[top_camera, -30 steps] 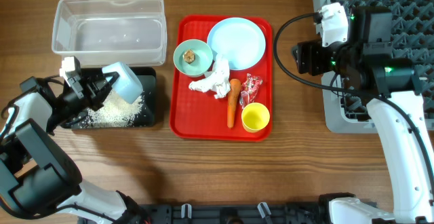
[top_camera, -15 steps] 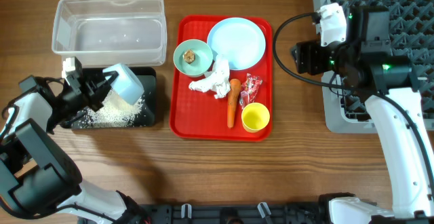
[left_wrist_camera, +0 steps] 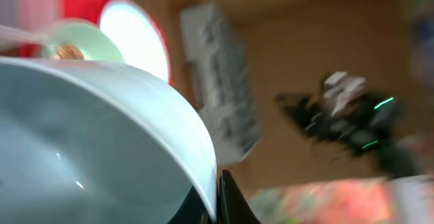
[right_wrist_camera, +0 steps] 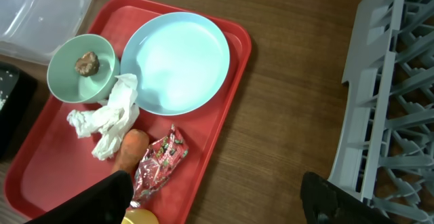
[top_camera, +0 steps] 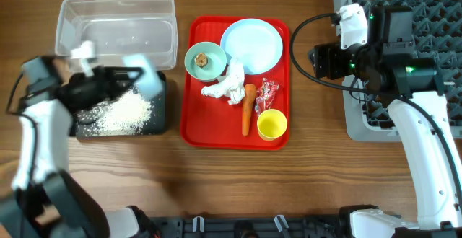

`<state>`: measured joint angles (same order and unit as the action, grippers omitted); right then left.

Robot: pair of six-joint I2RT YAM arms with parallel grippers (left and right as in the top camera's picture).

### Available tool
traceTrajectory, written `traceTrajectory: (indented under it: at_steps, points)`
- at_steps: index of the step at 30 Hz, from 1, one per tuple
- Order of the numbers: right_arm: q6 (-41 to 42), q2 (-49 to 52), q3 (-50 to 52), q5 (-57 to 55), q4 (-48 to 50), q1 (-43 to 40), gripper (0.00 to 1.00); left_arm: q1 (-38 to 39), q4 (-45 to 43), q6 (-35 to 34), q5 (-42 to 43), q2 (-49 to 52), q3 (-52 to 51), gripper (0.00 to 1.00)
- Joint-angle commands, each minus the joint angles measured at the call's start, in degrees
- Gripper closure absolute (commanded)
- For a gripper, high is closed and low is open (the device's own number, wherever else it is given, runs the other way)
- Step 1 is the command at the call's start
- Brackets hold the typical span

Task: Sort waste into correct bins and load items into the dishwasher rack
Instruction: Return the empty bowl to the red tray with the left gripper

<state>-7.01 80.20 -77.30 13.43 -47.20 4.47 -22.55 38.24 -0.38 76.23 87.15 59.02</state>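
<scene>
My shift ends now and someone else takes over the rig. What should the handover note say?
Left gripper: shut on held bowl, above the black tray, which holds the white grains.
Right gripper: open, empty, between red tray and dishwasher rack.
On red tray: plate, second bowl with brown lump, tissue, carrot, wrapper, yellow cup.
Clear tub: empty.
Done: grains binned.
Left: all other waste, all four dishes.
</scene>
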Motion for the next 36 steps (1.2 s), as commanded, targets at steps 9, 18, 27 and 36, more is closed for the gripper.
traceTrajectory:
  at_steps: [9,18,27,36]
  points:
    - [-0.35,0.35,-1.01,-0.55,0.04,0.07,0.16,43.17,3.26,-15.89,-68.91,-6.29,1.31,0.96]
    - [-0.33,0.35,-1.01,-0.55,-0.09,0.09,0.15,56.78,-1.09,-16.94,-77.02,7.74,1.31,0.96]
    - [-0.33,0.35,-1.01,-0.52,-0.24,0.09,0.15,57.96,-2.29,-16.79,-77.29,13.18,1.31,0.75]
    - [-0.35,0.35,-1.01,-0.55,-0.22,0.07,0.14,57.96,-0.87,-16.74,-77.22,13.03,6.12,0.38]
